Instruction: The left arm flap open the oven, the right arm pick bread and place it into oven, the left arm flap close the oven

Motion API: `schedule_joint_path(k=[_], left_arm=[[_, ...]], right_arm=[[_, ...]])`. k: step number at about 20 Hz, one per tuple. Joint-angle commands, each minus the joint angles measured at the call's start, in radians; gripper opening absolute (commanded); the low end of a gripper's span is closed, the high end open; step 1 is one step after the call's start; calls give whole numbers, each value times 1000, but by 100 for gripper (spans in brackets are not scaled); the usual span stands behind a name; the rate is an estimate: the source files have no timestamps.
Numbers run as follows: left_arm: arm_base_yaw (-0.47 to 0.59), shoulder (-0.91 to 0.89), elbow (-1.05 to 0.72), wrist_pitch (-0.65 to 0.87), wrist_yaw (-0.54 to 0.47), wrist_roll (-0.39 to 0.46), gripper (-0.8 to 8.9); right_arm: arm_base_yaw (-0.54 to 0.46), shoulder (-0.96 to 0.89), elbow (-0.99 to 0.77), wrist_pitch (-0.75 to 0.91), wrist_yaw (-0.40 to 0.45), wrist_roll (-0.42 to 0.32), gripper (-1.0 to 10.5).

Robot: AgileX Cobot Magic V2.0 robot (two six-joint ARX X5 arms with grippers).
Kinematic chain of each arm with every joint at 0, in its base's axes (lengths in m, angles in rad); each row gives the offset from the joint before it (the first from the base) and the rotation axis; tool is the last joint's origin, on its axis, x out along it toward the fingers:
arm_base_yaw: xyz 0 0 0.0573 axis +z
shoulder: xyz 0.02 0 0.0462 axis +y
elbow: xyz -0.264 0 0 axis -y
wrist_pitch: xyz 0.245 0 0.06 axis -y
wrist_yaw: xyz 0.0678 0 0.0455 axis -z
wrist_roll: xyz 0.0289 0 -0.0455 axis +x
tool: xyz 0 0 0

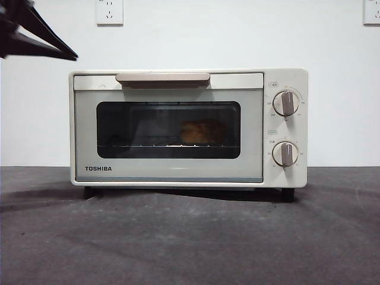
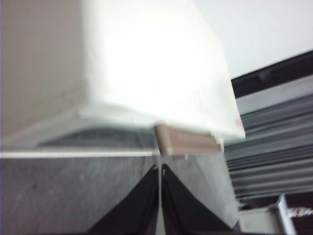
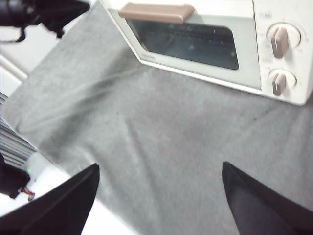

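Observation:
The cream oven (image 1: 178,173) stands on the grey cloth with its door closed and its beige handle (image 1: 162,78) at the top. Through the dark window the golden bread (image 1: 202,132) rests on the wire rack, right of centre. My left gripper (image 1: 72,56) hangs shut at the upper left, above and left of the oven. In the left wrist view its jaws (image 2: 161,171) meet in a point just short of the handle (image 2: 188,139) without touching it. My right gripper (image 3: 160,165) is open and holds nothing, well back from the oven (image 3: 247,58) over the cloth.
Two beige knobs (image 1: 286,103) (image 1: 285,154) sit on the oven's right panel. Wrinkled grey cloth (image 1: 190,237) covers the table in front. The table's edge (image 3: 54,169) runs close to the right gripper. Wall sockets (image 1: 109,12) are behind.

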Motion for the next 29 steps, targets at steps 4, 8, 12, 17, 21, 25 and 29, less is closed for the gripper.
schedule_joint_path(k=[4,8,12,17,21,25,29], left_arm=[[1,-222,17,-304,-111,358,16],[0,-432,17,-428,-205,471,16],[0,-575,17,-442,-220,491,16],[0,-713,17,-495,-230,575,16],[0,-754,17,-585,-327,610,16],[0,-755,14,-663,-374,629,16],[0,-755,11,-672,-374,625,16]], right_arm=[[5,2,19,103,0,-34,399],[5,2,19,112,0,-113,399],[5,2,19,112,-1,-155,399],[5,2,19,112,0,-183,399],[5,3,19,110,-1,-185,324],[5,5,19,98,0,-205,18],[5,5,19,105,2,-211,18]])
